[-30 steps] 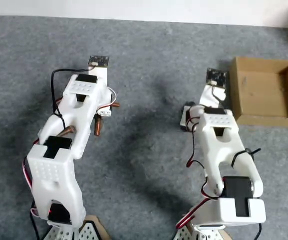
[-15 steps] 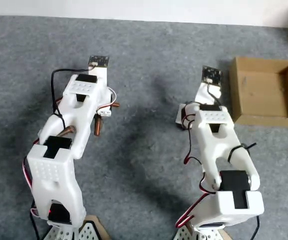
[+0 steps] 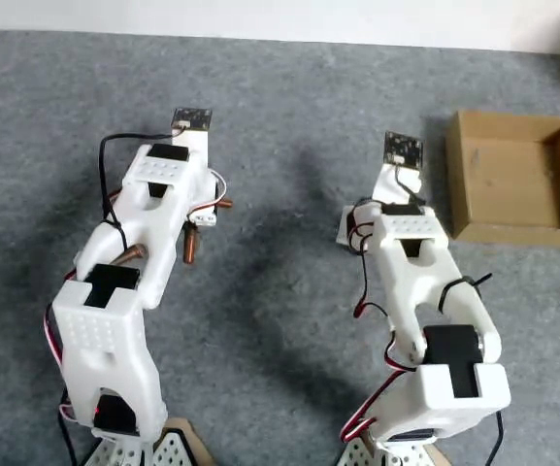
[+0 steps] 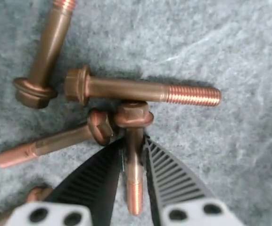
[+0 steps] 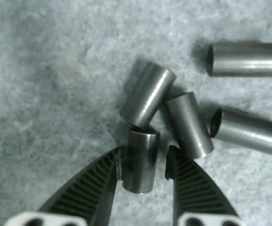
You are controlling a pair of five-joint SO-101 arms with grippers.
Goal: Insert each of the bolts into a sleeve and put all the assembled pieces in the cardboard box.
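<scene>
- Two hazards, as I read them from my remote station. Hazard one: the left gripper [image 4: 134, 143] is clenched on the shank of one bolt [image 4: 135, 162], whose head touches the long bolt [image 4: 140, 90] lying across it and sits just beside a third bolt [image 4: 55, 139]. A lift may drag or roll those neighbours (the pile is tight).
- Hazard two: the right gripper [image 5: 145, 155] is released, astride one sleeve [image 5: 139, 160]. One finger touches it and the other stands apart. An uneven close could shove the sleeve sideways, tip the leaning sleeve [image 5: 147, 94] resting at its far end, or catch the adjacent sleeve [image 5: 188, 123].
- Later risk, by my judgement: bolt and sleeve must align end to end, so a skewed hold on either would jam the insertion.
- Pose: the left arm [image 3: 153, 214] is stretched forward, wrist low over the bolts. The right arm [image 3: 411, 252] is pitched down over the sleeves, near the cardboard box [image 3: 512, 233], which holds no assembled piece yet.
</scene>
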